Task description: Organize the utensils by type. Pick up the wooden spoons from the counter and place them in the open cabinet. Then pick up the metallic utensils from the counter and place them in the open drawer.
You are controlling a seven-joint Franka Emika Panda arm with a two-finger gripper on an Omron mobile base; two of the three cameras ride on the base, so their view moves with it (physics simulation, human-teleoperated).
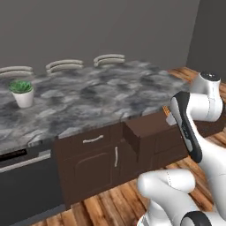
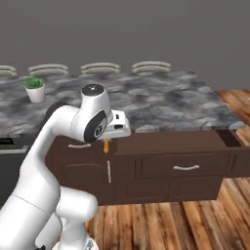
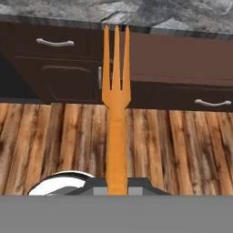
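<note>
Closest to us, our gripper is clamped shut on an orange fork, a three-tined utensil; in the hand view it rises straight up from between the fingers, tines pointing toward the cabinetry, with wooden floor below it. In the right base view a short orange piece pokes down below the hand, just in front of the pulled-out drawer. Beyond that drawer lies the grey marbled counter, with a potted plant on its left part. Past its far edge we see pale chair backs against the grey wall.
</note>
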